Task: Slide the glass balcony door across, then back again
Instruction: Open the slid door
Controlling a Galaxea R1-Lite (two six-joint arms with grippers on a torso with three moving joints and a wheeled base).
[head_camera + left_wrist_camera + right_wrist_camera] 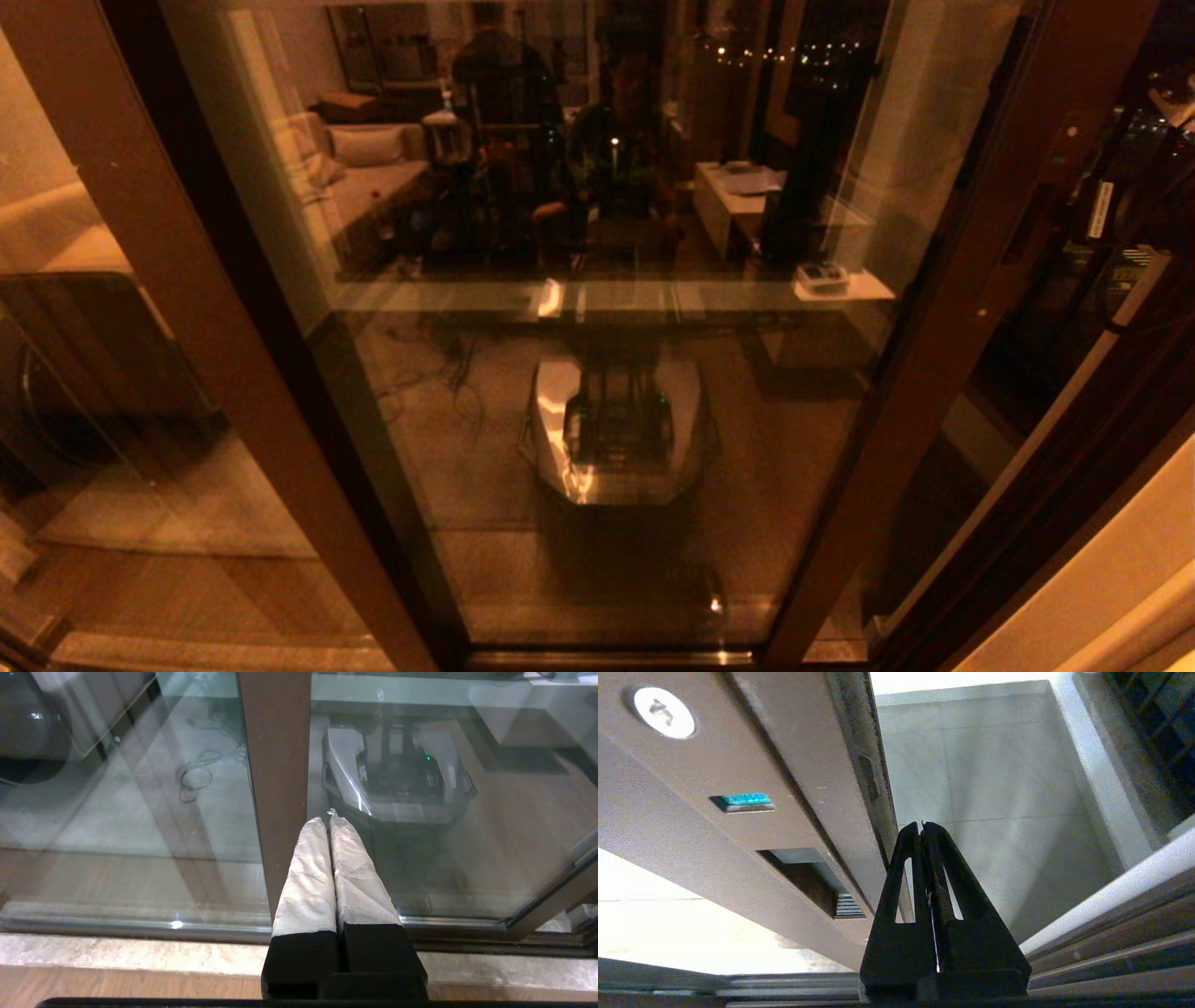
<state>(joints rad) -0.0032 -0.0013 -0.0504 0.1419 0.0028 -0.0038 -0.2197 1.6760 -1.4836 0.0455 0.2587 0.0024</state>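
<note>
The glass balcony door (607,280) fills the middle of the head view and mirrors the room and my base. Its right upright rail (990,243) carries the round lock (663,711), a small green tab (742,801) and the handle slot (808,877). My right gripper (922,825) is shut and empty, its black fingers lying just past the rail's outer edge (878,788), in the gap over the balcony tiles. My left gripper (327,819), with white-wrapped fingers, is shut and empty, its tips close to a brown upright (275,765) and the glass. Neither gripper shows in the head view.
A dark gap (1046,373) lies to the right of the door's rail, with a pale wall edge (1120,579) beyond it. A second brown-framed pane (112,392) stands at the left. The floor track (140,926) and a stone sill (117,952) run along the bottom.
</note>
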